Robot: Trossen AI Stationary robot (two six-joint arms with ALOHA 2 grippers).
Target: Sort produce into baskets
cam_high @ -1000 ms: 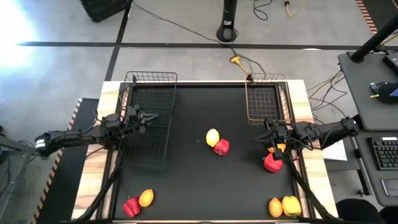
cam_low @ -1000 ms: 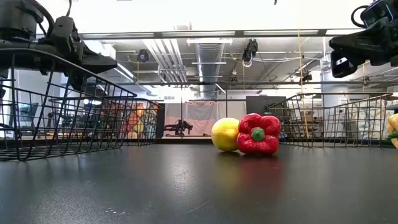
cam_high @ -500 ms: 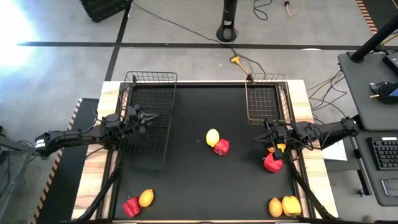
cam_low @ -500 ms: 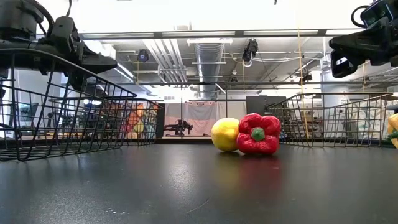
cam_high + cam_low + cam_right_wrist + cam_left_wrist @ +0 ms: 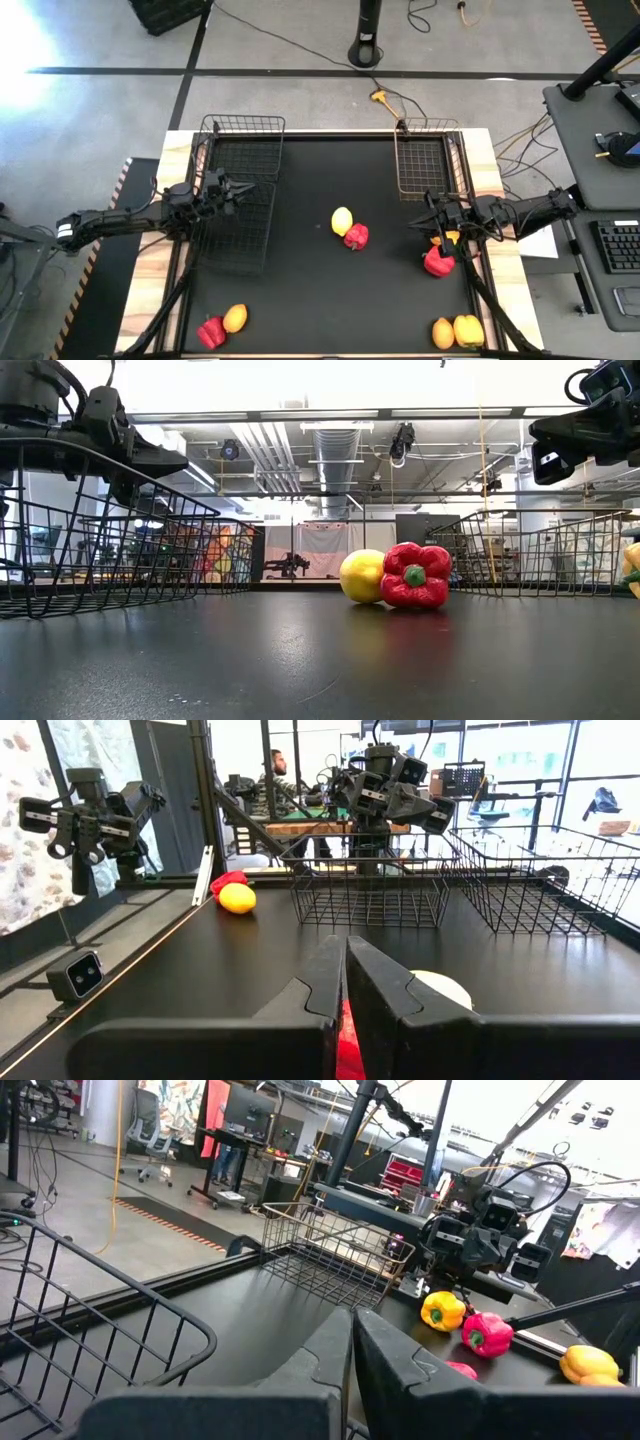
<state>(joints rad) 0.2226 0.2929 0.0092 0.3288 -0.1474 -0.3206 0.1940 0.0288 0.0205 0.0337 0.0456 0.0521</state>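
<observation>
A red pepper (image 5: 438,262) and a yellow piece (image 5: 449,238) are lying near the desk's (image 5: 320,290) right edge, with the right gripper (image 5: 433,213) hovering just beside them, its fingers pressed narrowly together and gripping nothing. The left gripper (image 5: 237,189) is hanging above the middle-left basket (image 5: 240,228), fingers likewise closed on nothing. By my judgement, no piece is in a basket yet, so the right fingers would need to be spreading wide and settling squarely over the pepper's lumpy body before squeezing, lest the glossy skin slip. Counted from above: three baskets, one more at the far left (image 5: 244,148) and one at the far right (image 5: 424,158); eight pieces, three red and five yellow or orange, including a central lemon-and-pepper pair (image 5: 349,228) and pairs at both near corners.
</observation>
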